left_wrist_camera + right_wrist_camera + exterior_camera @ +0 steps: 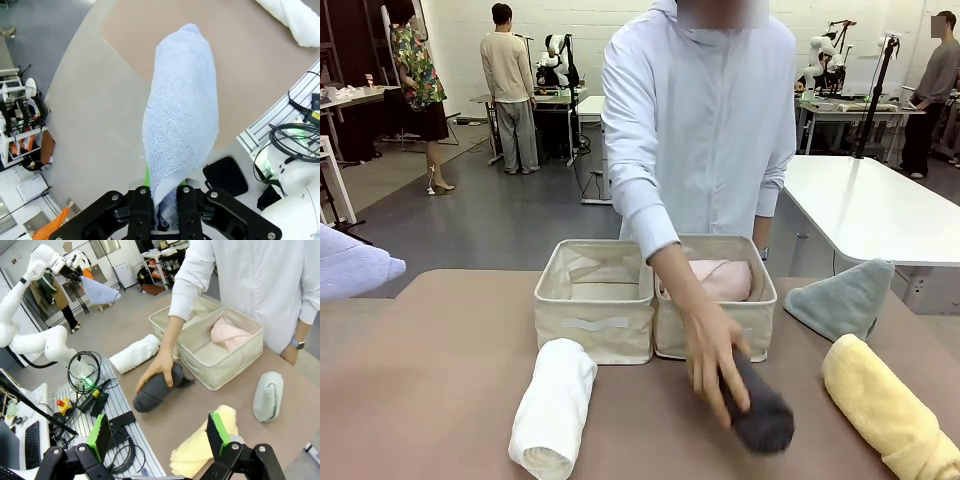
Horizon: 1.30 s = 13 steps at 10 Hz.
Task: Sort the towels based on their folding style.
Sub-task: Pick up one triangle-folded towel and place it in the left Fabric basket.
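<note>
Here, note the counter (440,400) with six small terry towels and two beige bins. See the left hand (162,200) clamped shut on one end of the light blue towel (182,115), lifted clear of the counter and hanging limp, at 9 o'clock in the front view, well apart from the bins. See the right hand (159,435) with jaws spread wide, gripping nothing, framing the yellow roll (205,445) in the right wrist view. Compare the rolls on the counter: white roll (555,405) at 7 o'clock from the left bin (595,335), dark grey roll (760,410) at 6 o'clock from the right bin (765,310) and under the person's palm (715,350), yellow roll at 4 o'clock. Find the sage-green folded towel (845,295) at 3 o'clock from the right bin, near its wall. Expect light, soft, compressible cloth throughout: nothing fragile, little slip given the looped pile, yet ready to sag, unroll or unfold under a careless pinch. Judge a roll best taken across its middle, jaws straddling the full thickness to keep the wraps together; judge a folded piece best taken at a thick corner, through all layers. Inside the right bin, see the pink towel (720,278), bunched toward the wall at 12 o'clock. Inside the left bin, see bare beige lining alone.
</note>
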### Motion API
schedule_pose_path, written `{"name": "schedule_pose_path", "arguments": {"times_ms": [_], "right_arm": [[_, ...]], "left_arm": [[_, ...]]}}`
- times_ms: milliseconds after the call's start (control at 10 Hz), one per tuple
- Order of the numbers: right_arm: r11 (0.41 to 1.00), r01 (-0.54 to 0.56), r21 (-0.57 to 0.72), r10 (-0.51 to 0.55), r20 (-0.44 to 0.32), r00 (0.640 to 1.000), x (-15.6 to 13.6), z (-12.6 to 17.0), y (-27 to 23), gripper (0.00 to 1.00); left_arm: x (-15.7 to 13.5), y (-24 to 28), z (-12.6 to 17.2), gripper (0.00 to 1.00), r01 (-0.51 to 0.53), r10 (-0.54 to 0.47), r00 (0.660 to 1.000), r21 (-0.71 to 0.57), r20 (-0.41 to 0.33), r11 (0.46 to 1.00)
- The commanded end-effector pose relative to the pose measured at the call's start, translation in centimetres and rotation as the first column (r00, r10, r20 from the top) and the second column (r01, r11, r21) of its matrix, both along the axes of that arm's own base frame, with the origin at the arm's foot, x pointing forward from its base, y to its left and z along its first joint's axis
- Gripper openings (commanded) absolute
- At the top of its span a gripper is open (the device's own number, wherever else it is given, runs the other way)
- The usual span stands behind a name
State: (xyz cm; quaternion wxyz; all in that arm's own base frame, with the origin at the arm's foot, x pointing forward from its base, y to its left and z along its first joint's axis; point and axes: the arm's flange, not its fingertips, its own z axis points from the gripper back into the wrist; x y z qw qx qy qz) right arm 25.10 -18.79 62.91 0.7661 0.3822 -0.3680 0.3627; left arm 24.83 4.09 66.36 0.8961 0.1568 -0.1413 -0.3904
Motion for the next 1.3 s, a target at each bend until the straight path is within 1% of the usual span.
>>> {"name": "schedule_pose_path", "arguments": {"times_ms": [0,200,300,400,500,600,700,800,900,1000,1100,1200], "right_arm": [[1.000,-0.010,0.019,0.010,0.023,1.000,0.1,0.4,0.0,1.00],[1.000,-0.010,0.019,0.010,0.023,1.000,0.1,0.4,0.0,1.00],[1.000,-0.010,0.019,0.010,0.023,1.000,0.1,0.4,0.0,1.00],[1.000,-0.010,0.019,0.010,0.023,1.000,0.1,0.4,0.0,1.00],[1.000,-0.010,0.019,0.010,0.023,1.000,0.1,0.4,0.0,1.00],[1.000,-0.010,0.019,0.010,0.023,1.000,0.1,0.4,0.0,1.00],[1.000,-0.010,0.019,0.010,0.023,1.000,0.1,0.4,0.0,1.00],[1.000,-0.010,0.019,0.010,0.023,1.000,0.1,0.4,0.0,1.00],[1.000,-0.010,0.019,0.010,0.023,1.000,0.1,0.4,0.0,1.00],[1.000,-0.010,0.019,0.010,0.023,1.000,0.1,0.4,0.0,1.00],[1.000,-0.010,0.019,0.010,0.023,1.000,0.1,0.4,0.0,1.00],[1.000,-0.010,0.019,0.010,0.023,1.000,0.1,0.4,0.0,1.00]], "left_arm": [[1.6,0.3,0.1,0.15,-0.017,0.017,1.000,-0.012,0.015,1.000],[2.9,-0.1,-0.1,0.15,-0.021,0.021,1.000,-0.024,0.001,0.999],[4.1,-1.3,0.4,0.15,-0.010,0.011,1.000,-0.036,0.011,0.999],[5.8,-3.2,1.4,0.15,0.014,-0.011,0.998,-0.049,0.058,0.999],[8.3,-5.9,2.5,0.15,0.069,-0.064,0.994,-0.053,0.083,0.996],[11.5,-9.6,3.8,0.15,0.127,-0.120,0.988,-0.066,0.099,0.990],[14.4,-13.2,4.5,0.15,0.197,-0.192,0.977,-0.045,0.091,0.979],[17.4,-16.7,4.6,0.15,0.252,-0.250,0.966,-0.032,0.065,0.967],[20.5,-20.1,3.9,0.15,0.306,-0.305,0.952,-0.057,0.026,0.950],[23.6,-23.6,2.2,0.15,0.346,-0.347,0.938,-0.061,-0.019,0.936],[25.7,-25.7,0.5,0.15,0.373,-0.377,0.924,-0.064,-0.060,0.926],[27.2,-27.0,-1.0,0.15,0.393,-0.400,0.912,-0.090,-0.092,0.915]]}}
